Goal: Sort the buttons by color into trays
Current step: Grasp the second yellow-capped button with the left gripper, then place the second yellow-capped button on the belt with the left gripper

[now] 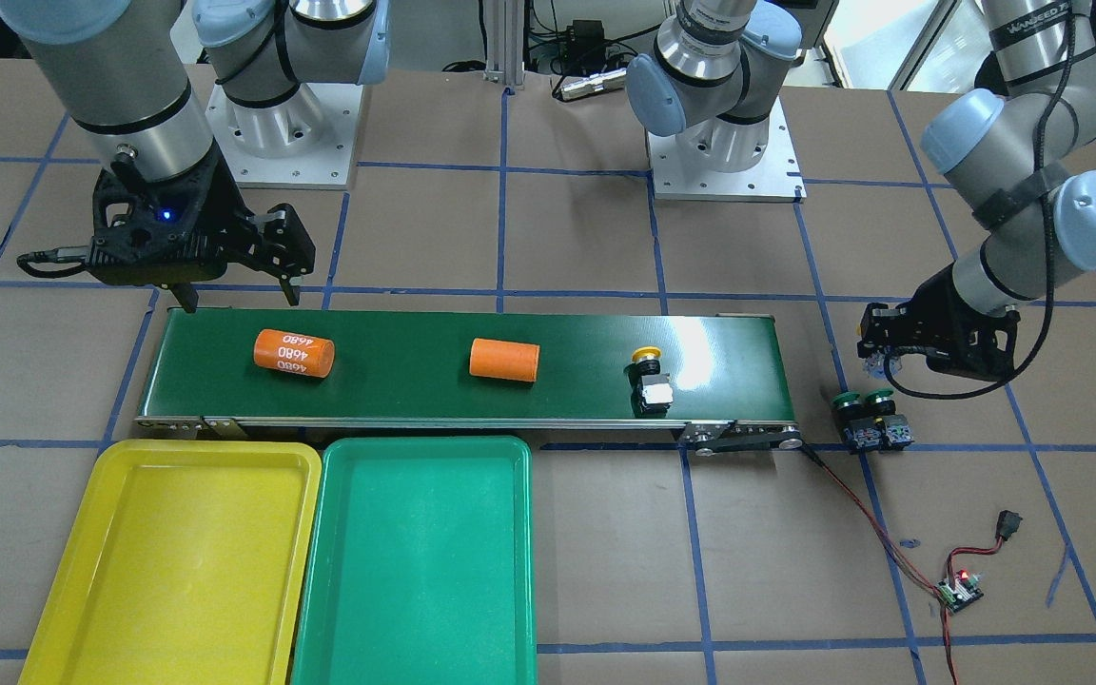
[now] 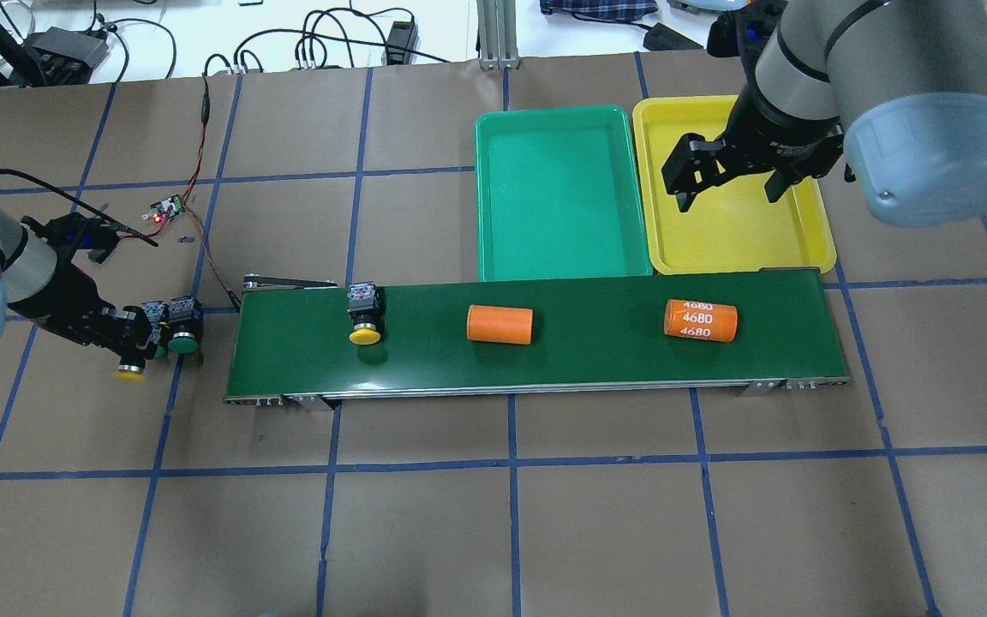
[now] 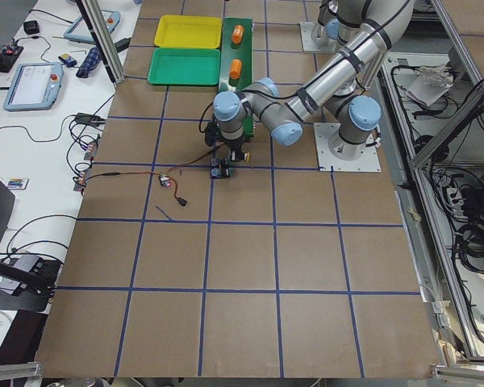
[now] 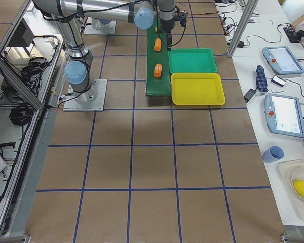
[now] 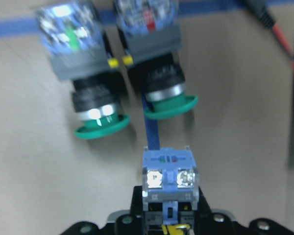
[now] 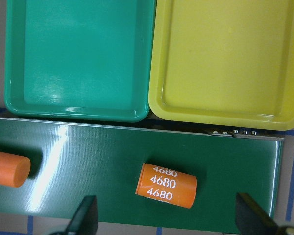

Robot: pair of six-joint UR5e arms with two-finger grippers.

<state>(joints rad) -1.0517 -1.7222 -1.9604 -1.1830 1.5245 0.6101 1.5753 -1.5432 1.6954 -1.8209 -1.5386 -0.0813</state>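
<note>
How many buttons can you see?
4: a yellow button on the belt, two green buttons on the table beside it, a second yellow button in the left gripper.

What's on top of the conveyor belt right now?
On the conveyor belt: one yellow button, a plain orange cylinder and an orange cylinder marked 4680. Nothing covers its top; beneath it is hidden.

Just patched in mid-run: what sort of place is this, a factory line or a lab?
Most likely a robotics lab test cell, not a factory line: a brown table gridded with blue tape, a benchtop conveyor belt wired to a bare controller board, and teach pendants alongside.
</note>
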